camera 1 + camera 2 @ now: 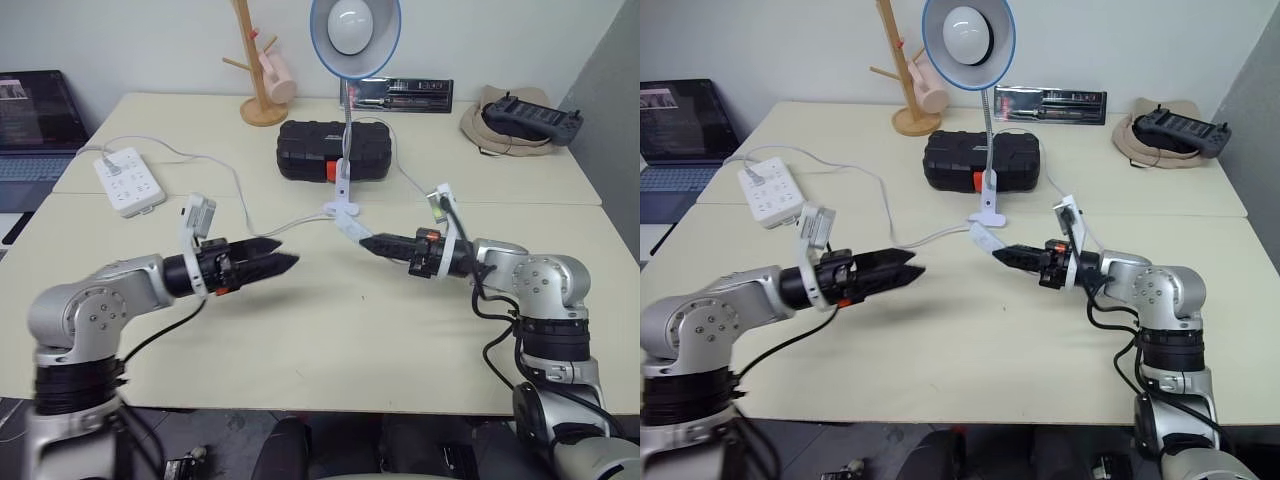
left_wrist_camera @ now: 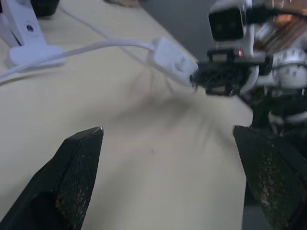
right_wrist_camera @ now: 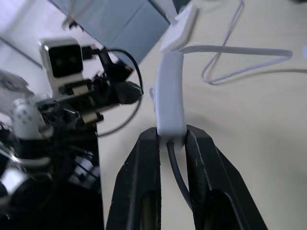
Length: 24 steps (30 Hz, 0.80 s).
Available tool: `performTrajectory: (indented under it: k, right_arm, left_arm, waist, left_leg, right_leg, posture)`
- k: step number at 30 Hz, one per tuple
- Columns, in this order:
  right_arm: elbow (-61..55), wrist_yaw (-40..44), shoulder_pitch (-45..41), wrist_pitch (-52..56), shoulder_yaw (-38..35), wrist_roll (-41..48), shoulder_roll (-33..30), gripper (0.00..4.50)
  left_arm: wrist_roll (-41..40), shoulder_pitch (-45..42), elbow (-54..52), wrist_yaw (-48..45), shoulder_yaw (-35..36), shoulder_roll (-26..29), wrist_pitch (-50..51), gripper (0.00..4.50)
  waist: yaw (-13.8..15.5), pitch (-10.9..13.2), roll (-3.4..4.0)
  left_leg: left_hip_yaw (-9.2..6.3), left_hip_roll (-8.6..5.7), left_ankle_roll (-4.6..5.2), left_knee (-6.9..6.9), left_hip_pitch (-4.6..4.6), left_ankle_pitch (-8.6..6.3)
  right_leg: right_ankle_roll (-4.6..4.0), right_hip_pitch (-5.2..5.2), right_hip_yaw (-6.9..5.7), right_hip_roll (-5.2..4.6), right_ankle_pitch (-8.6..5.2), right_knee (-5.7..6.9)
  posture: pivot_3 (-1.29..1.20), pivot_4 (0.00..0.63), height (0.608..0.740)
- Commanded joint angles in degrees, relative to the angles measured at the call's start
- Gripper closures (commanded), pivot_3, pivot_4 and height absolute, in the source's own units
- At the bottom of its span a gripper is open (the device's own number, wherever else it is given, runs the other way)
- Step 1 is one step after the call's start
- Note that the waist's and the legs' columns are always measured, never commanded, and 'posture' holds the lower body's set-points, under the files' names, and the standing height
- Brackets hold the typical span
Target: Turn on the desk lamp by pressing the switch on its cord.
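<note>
My right end effector (image 1: 368,242) is closed on the small flat oblong white plastic switch (image 1: 345,222), its two black fingers (image 3: 144,163) pinching one end of it so that the switch sticks out past the fingertips, raised off the pale cream tabletop (image 1: 330,340). The thin white cord (image 1: 290,225) runs out of the far end of the switch toward the clip-like white base (image 1: 343,178) of the desk lamp, and another length of it trails left across the tabletop to the white multi-socket power strip (image 1: 128,180).

My left end effector (image 1: 285,255) is open wide and has hold of nothing; it hovers level above the tabletop, pointing toward the switch with a clear gap between them. In my left wrist view the switch (image 2: 172,60) sits between my two spread black fingers (image 2: 79,158), further on, with the right end effector (image 2: 196,79) gripping it from the other side.

The desk lamp with the round pale-blue bowl shade (image 1: 355,35), white bulb and thin silver stem stands behind the switch, its base just in front of a black plastic case (image 1: 333,148). The bulb looks unlit, though I cannot be sure.

Further back are a wooden mug tree (image 1: 258,70) holding a pink mug, a flat black tool tray (image 1: 400,93) and a black handheld controller (image 1: 530,118) lying on a tan cloth. A laptop (image 1: 35,125) sits at the far left edge.
</note>
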Motion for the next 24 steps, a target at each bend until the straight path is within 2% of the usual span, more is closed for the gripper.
performTrajectory:
  k: [1,7,11,24]
  right_arm:
    - [0.25,-5.96,-3.1,4.78,-7.14,7.04,2.77,4.14]
    - [1.76,-12.97,-5.75,9.72,-13.79,14.34,4.8,4.14]
    - [1.6,-16.14,-5.91,11.64,-15.39,18.59,5.37,4.14]
    - [1.74,-24.24,-5.13,11.9,-14.62,31.96,4.2,4.14]
  left_arm:
    - [-11.48,-1.67,-2.98,14.15,3.35,-9.02,0.64,0.0]
    - [-19.69,-1.5,-3.47,26.22,2.54,-16.84,-2.56,0.0]
    - [-25.58,-3.16,-1.74,32.56,2.11,-21.58,-6.66,0.0]
    - [-33.37,-1.8,-0.95,36.04,-2.8,-20.91,-10.57,0.0]
  waist:
    - [-0.04,0.0,0.0]
    - [-0.15,-0.01,0.01]
    - [0.01,-0.01,0.01]
    - [-0.01,-0.01,0.01]
  left_leg:
    - [0.01,0.01,0.0,0.06,0.0,0.0]
    - [0.09,-0.04,0.01,0.34,-0.1,-0.01]
    - [0.15,-0.07,0.02,0.39,-0.13,-0.02]
    - [0.43,-0.07,0.03,0.42,-0.15,-0.02]
  right_leg:
    - [0.0,0.0,0.02,-0.01,0.0,0.01]
    - [0.0,0.0,0.1,0.02,0.0,0.04]
    - [0.0,0.01,0.13,0.01,0.01,0.03]
    - [0.01,0.01,0.15,0.04,0.01,0.01]
  posture:
    - [0.0,0.15,0.74]
    - [0.0,0.15,0.74]
    - [0.0,0.15,0.74]
    - [0.0,0.15,0.74]
